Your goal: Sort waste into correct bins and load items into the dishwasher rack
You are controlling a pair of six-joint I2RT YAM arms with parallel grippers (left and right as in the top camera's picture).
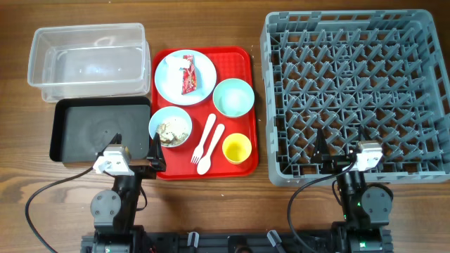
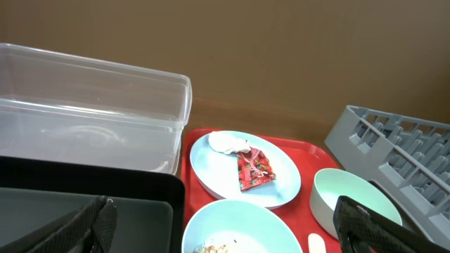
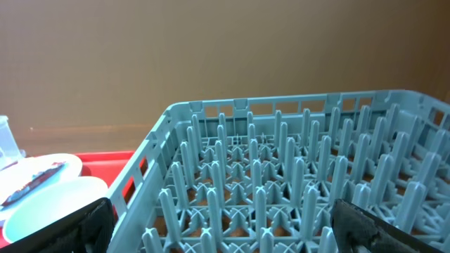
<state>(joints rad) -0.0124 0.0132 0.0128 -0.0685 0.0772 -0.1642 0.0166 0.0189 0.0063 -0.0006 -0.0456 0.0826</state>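
Note:
On the red tray [image 1: 242, 60] lie a pale blue plate [image 1: 169, 76] carrying the red-and-white wrapper [image 1: 188, 74], a mint bowl [image 1: 233, 97], a blue bowl [image 1: 171, 113] holding food scraps [image 1: 171, 131], a white fork [image 1: 202, 140], a white spoon [image 1: 209, 153] and a yellow cup [image 1: 237, 148]. The clear tub [image 1: 88, 62] and black tray [image 1: 98, 130] sit to the left, the empty grey rack [image 1: 358, 91] to the right. My left gripper [image 1: 133, 144] is open over the black tray's front right corner, with nothing between its fingers [image 2: 228, 232]. My right gripper [image 1: 342, 144] is open over the rack's front edge [image 3: 225, 225].
The left wrist view shows the wrapper [image 2: 253, 169] on the plate [image 2: 281, 179], the clear tub [image 2: 91, 112] and the black tray [image 2: 84, 183]. Cables trail from both arm bases at the table's front edge. The rack's pegs [image 3: 281, 161] stand under the right gripper.

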